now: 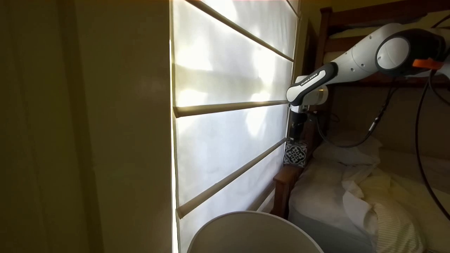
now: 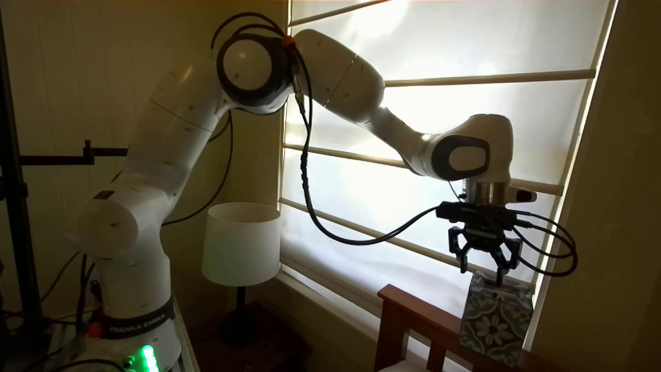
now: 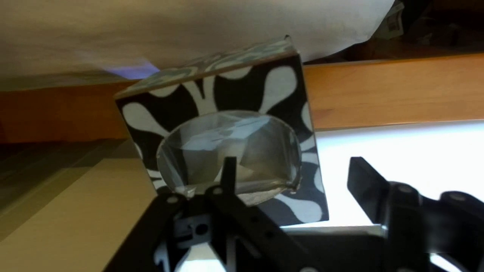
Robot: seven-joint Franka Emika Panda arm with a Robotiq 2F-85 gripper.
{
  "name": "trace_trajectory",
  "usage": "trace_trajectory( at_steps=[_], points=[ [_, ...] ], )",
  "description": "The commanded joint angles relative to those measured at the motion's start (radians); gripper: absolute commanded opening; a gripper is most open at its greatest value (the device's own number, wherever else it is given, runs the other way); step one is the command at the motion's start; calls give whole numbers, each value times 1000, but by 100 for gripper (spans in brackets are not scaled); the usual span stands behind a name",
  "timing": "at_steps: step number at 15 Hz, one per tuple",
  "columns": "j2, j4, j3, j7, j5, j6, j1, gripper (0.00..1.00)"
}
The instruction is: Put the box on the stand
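The box (image 2: 496,330) has a black, white and greenish tile pattern. It sits on the wooden bed rail (image 2: 423,306) by the window, and also shows in an exterior view (image 1: 295,154). In the wrist view the box (image 3: 281,85) has an oval opening with clear film. My gripper (image 2: 481,275) is open at the box's top; the wrist view shows its jaws (image 3: 293,172) too. One finger is over the opening, the other outside the box's side. I cannot tell if the first finger is inside. The wooden bed rail under the box may be the stand.
A lamp with a white shade (image 2: 241,245) stands between the robot base and the bed; its shade (image 1: 255,232) is also at an exterior view's bottom. A window blind (image 1: 232,140) is close beside the arm. A bed with pillows and bedding (image 1: 330,196) lies beside the rail. Cables hang from the arm.
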Motion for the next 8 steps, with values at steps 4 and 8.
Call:
trace_trajectory(
  at_steps=[4, 8],
  points=[
    [-204, -93, -39, 2, -30, -24, -17, 100],
    [-369, -185, -104, 27, -115, -51, -3, 100]
  ],
)
